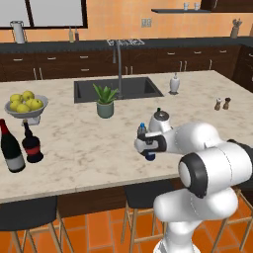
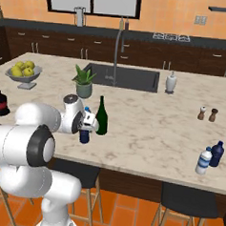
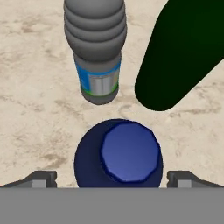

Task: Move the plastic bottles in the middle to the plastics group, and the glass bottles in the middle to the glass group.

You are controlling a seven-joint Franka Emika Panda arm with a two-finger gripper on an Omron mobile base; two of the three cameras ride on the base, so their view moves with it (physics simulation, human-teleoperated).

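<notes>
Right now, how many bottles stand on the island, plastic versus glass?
Plastic: 4 (middle clear bottle, middle blue bottle, right clear bottle, right blue bottle)
Glass: 3 (green bottle, wine bottle, round bottle)
Total: 7

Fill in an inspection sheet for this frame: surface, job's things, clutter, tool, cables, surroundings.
Surface: marble island counter with inset sink.
Job's things: dark blue bottle, clear bottle and green glass bottle standing close together mid-counter; glass group at the left end; two plastic bottles at the right end.
Clutter: potted plant, fruit bowl, soap dispenser, salt and pepper shakers.
Tool: tool open, directly above the dark blue bottle, fingers either side.
Cables: nothing seen.
Surroundings: dark cabinets, stools.
</notes>
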